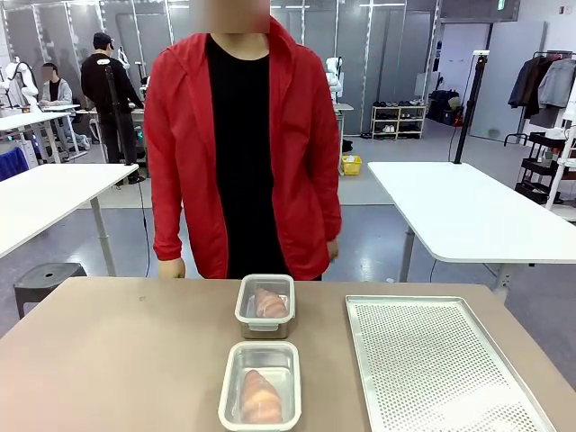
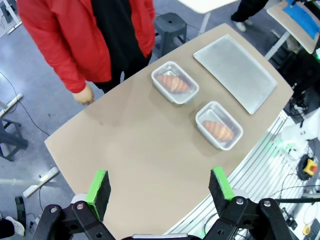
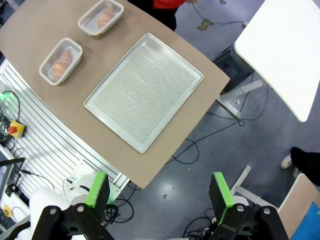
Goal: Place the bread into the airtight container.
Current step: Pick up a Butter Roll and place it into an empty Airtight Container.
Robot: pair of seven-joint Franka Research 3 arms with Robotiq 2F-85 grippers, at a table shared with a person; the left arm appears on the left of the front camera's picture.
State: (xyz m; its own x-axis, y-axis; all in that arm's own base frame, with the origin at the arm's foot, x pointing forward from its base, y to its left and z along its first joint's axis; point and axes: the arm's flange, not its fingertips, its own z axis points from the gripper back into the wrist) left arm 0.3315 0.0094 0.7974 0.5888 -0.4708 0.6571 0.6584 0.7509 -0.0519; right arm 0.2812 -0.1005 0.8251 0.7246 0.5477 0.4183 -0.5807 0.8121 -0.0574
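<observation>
Two clear airtight containers stand in the middle of the brown table, each with a golden bread inside. The far container [image 1: 265,304] [image 2: 174,82] [image 3: 101,17] sits near the person; the near container [image 1: 261,384] [image 2: 219,125] [image 3: 61,60] sits toward the front edge. Bread [image 1: 269,304] fills the far one and bread [image 1: 259,397] lies in the near one. My left gripper [image 2: 160,187] hangs open high above the table's left part, nothing between its green pads. My right gripper [image 3: 159,191] is open too, high beyond the table's right edge over the floor.
A perforated metal tray [image 1: 441,364] [image 2: 235,71] [image 3: 144,90] lies empty on the table's right half. A person in a red jacket [image 1: 241,144] stands at the far edge, hands down. A stool [image 1: 45,279] stands at far left. White tables stand behind.
</observation>
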